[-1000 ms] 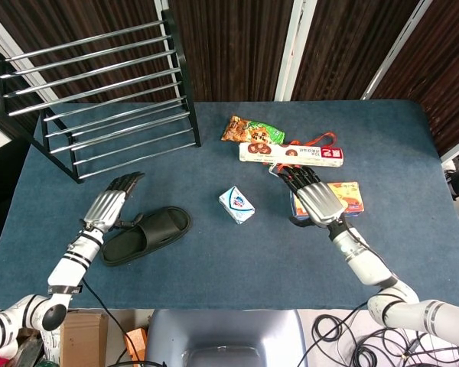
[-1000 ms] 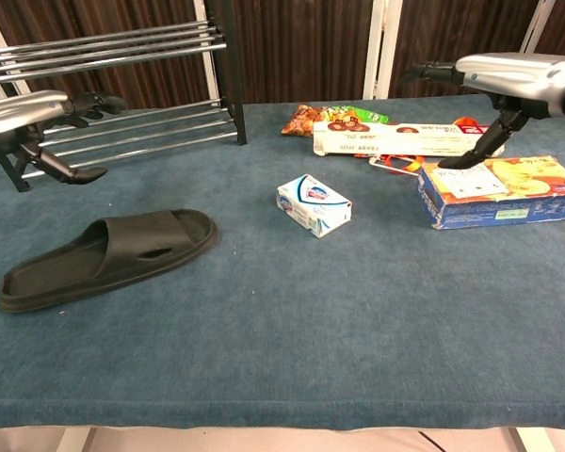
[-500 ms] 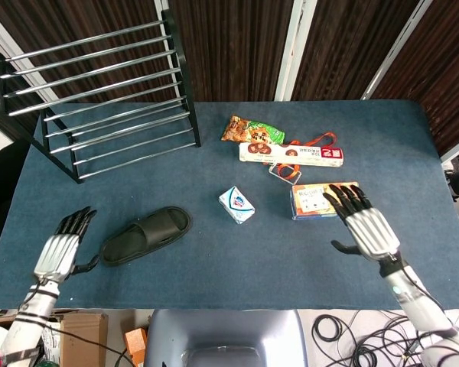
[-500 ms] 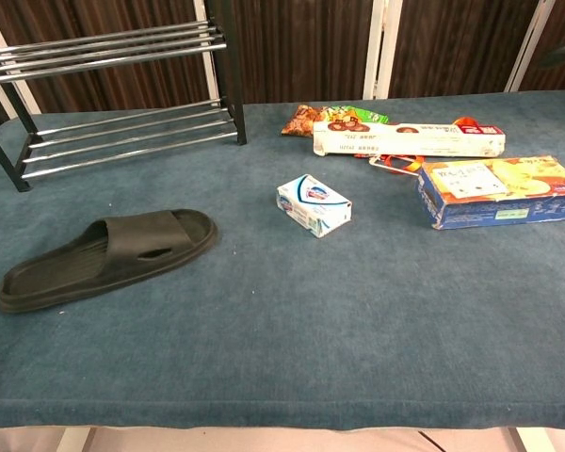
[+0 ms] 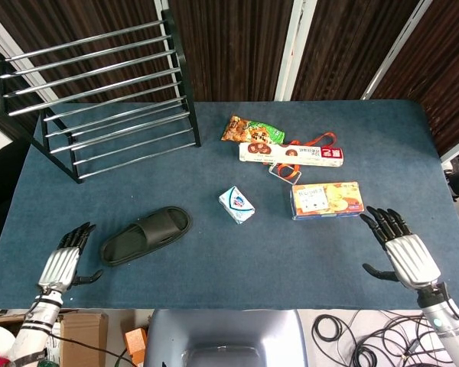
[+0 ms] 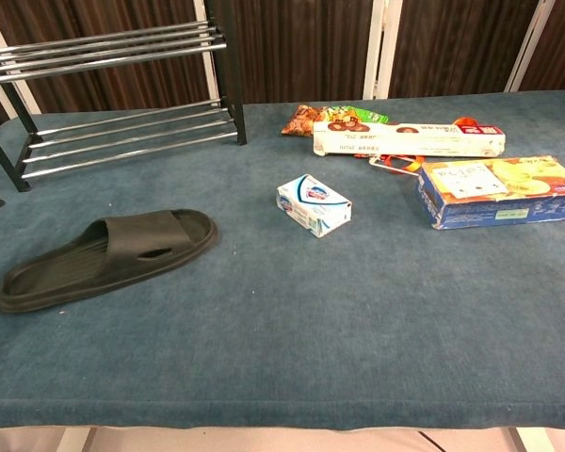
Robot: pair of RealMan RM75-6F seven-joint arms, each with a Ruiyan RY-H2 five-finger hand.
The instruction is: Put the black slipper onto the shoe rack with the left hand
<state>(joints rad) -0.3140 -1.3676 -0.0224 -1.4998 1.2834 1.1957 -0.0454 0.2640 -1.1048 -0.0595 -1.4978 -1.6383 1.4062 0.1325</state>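
Observation:
The black slipper (image 5: pixel 146 235) (image 6: pixel 106 257) lies sole-down on the blue table, toe pointing right and away. The shoe rack (image 5: pixel 99 92) (image 6: pixel 113 89), black frame with chrome bars, stands at the far left corner with nothing on it. My left hand (image 5: pixel 62 264) hovers at the table's near left edge, a short way left of the slipper's heel, fingers spread and holding nothing. At the near right edge my right hand (image 5: pixel 404 254) is likewise spread and empty. Neither hand shows clearly in the chest view.
A small white-and-blue box (image 5: pixel 236 204) sits mid-table. Behind it lie a snack bag (image 5: pixel 251 130) and a long cookie box (image 5: pixel 291 154), and to its right an orange-and-blue carton (image 5: pixel 326 199). Bare cloth (image 5: pixel 138 183) separates slipper and rack.
Both hands drew back toward the near table edge. The left hand left the slipper's side and the right hand came off the carton. The slipper has barely shifted.

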